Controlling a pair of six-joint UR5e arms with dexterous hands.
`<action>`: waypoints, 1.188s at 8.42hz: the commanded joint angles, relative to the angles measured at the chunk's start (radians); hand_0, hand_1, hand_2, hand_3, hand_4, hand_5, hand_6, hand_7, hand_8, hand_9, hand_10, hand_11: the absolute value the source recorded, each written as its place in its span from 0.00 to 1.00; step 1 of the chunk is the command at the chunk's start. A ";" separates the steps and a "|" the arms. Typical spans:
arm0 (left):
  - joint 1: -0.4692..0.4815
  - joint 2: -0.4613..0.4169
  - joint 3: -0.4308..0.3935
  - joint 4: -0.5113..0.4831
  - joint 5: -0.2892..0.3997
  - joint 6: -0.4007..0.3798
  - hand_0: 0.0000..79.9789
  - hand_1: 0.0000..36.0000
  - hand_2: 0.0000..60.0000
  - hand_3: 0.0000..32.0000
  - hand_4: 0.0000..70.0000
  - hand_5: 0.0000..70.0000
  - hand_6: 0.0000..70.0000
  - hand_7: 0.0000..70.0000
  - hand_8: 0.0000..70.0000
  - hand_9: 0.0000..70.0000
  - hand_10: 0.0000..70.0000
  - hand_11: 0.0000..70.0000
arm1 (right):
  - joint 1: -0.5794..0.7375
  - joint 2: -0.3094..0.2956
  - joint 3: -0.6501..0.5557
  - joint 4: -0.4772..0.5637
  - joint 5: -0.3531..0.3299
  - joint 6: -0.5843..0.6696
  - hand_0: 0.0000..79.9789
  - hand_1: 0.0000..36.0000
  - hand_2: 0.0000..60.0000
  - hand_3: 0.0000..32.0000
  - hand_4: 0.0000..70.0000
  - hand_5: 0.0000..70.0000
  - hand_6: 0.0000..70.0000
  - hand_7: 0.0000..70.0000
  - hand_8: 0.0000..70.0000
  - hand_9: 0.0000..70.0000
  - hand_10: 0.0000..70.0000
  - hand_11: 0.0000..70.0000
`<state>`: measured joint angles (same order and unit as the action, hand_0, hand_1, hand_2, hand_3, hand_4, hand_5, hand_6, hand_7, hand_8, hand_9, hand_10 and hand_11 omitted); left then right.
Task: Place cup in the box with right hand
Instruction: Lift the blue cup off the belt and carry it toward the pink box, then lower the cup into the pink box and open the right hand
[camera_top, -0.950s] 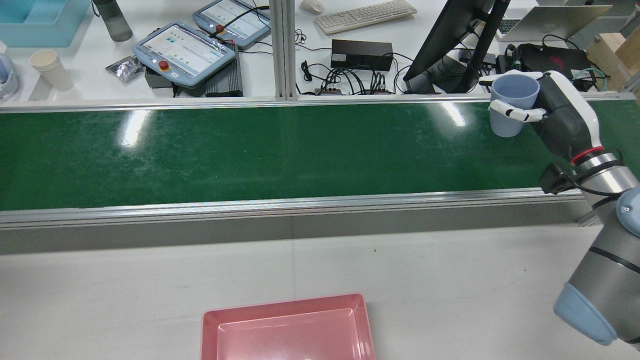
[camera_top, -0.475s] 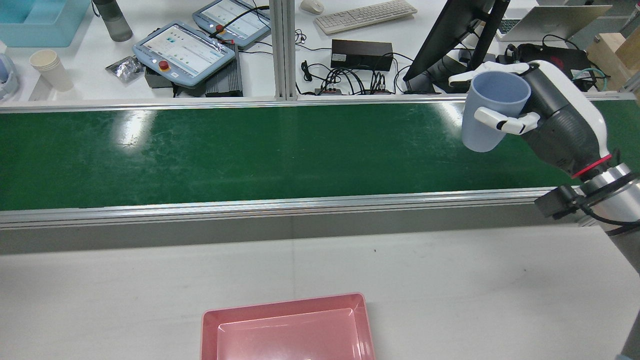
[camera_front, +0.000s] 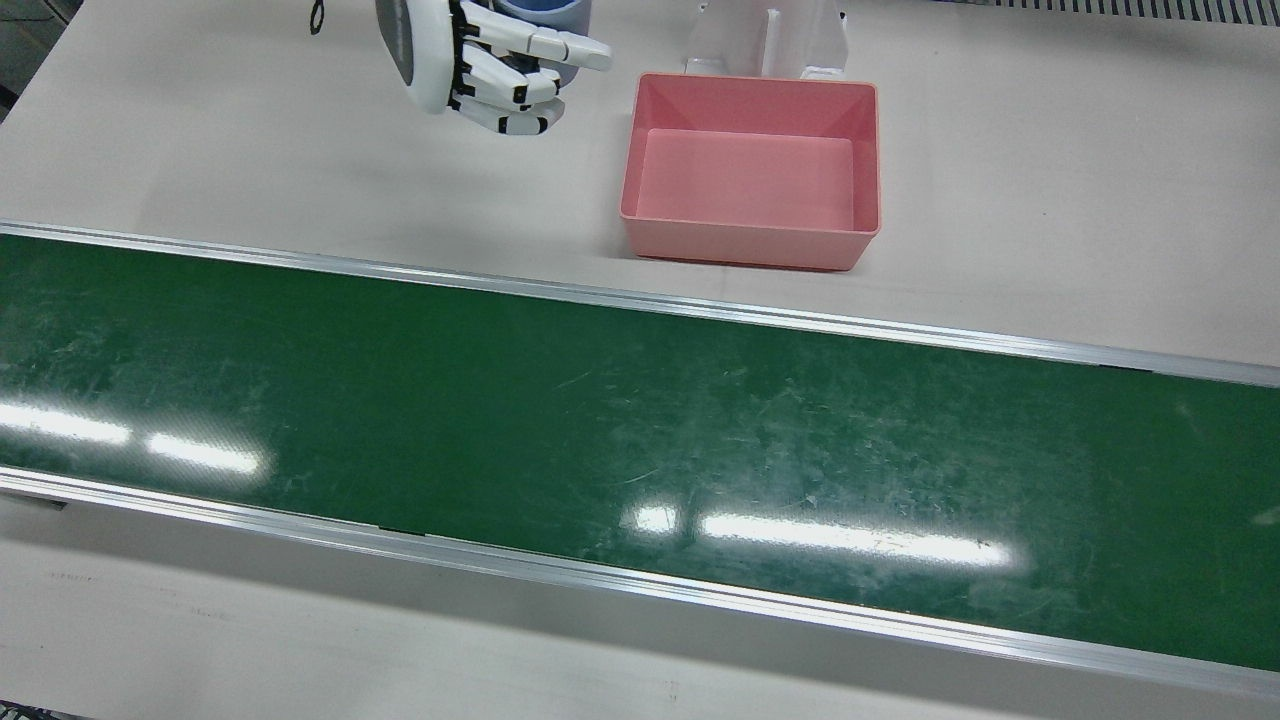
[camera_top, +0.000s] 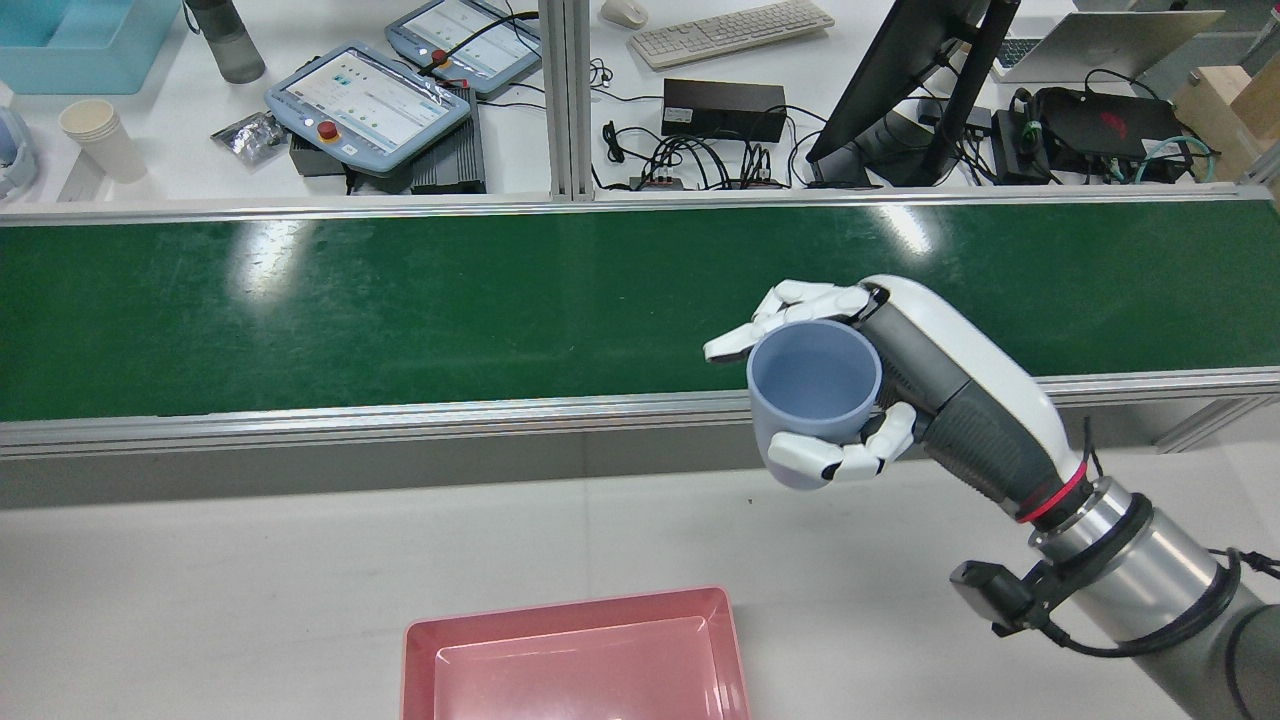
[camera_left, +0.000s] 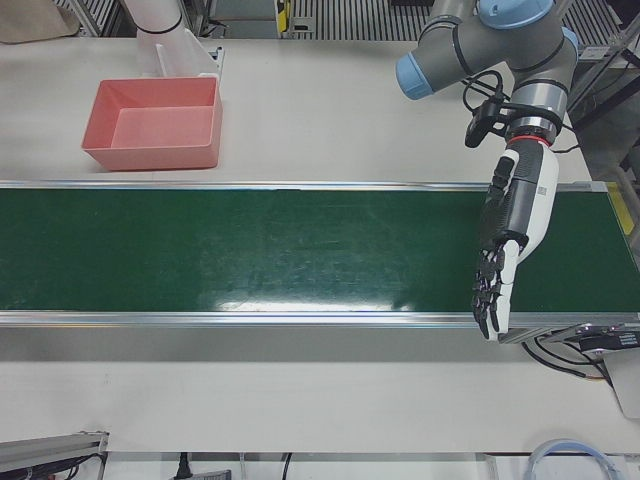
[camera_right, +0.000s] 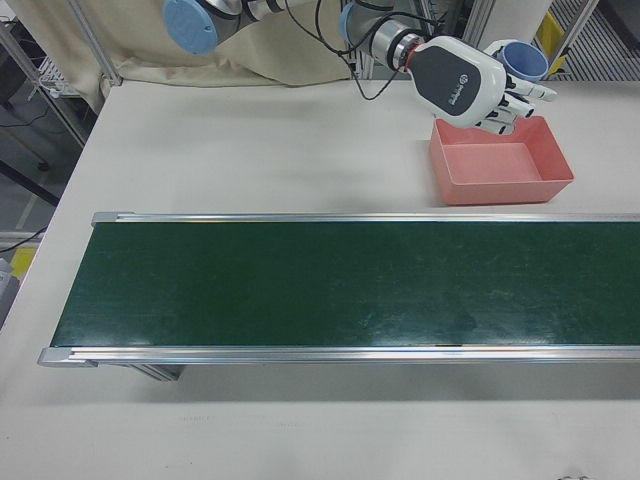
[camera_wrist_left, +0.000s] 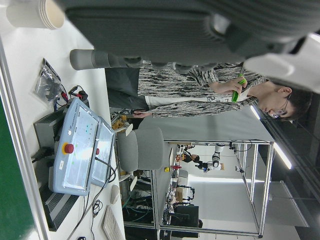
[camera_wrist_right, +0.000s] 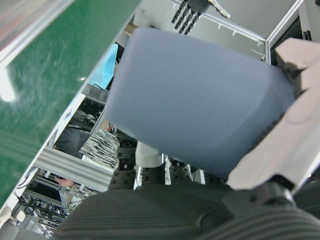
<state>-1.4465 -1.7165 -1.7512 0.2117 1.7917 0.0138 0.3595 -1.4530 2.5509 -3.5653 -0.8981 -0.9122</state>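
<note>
the right hand (camera_top: 870, 400) holds the blue cup (camera_top: 812, 400) in the air, with the fingers (camera_top: 835, 458) closed around its wall and the mouth of the cup open to the top. in the rear view the cup hangs over the near rail of the green conveyor belt (camera_top: 400, 300), above the edge of the white bench (camera_top: 250, 580). the pink box (camera_top: 580, 655) stands on the bench below the hand and to its left side, well apart from the cup, and nothing lies in it. in the right-front view the hand (camera_right: 475, 88) with the cup (camera_right: 522, 60) is just above the far rim of the box (camera_right: 500, 165), but i cannot tell from there how high it is. the left hand (camera_left: 505, 255) is stretched out over the far end of the belt, fingers straight, pointing forward and a little apart, and it holds nothing. behind the belt, beyond the right hand, there are a keyboard (camera_top: 730, 30) and a monitor (camera_top: 900, 90).
</note>
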 joint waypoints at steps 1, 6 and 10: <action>0.000 0.000 0.001 0.000 0.000 0.000 0.00 0.00 0.00 0.00 0.00 0.00 0.00 0.00 0.00 0.00 0.00 0.00 | -0.213 0.028 -0.064 0.013 0.073 -0.117 0.52 0.34 0.91 0.00 1.00 0.11 0.55 1.00 0.85 1.00 0.51 0.71; 0.000 0.000 0.002 -0.001 0.000 0.000 0.00 0.00 0.00 0.00 0.00 0.00 0.00 0.00 0.00 0.00 0.00 0.00 | -0.316 0.045 -0.230 0.094 0.068 -0.113 0.48 0.21 0.67 0.00 0.99 0.11 0.51 1.00 0.85 1.00 0.55 0.76; 0.000 0.000 0.007 -0.003 0.000 0.000 0.00 0.00 0.00 0.00 0.00 0.00 0.00 0.00 0.00 0.00 0.00 0.00 | -0.361 0.068 -0.294 0.103 0.077 -0.111 0.56 0.27 0.00 0.00 0.00 0.05 0.00 0.00 0.04 0.06 0.00 0.00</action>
<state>-1.4465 -1.7165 -1.7471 0.2105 1.7917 0.0138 0.0114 -1.3979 2.2920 -3.4675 -0.8231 -1.0281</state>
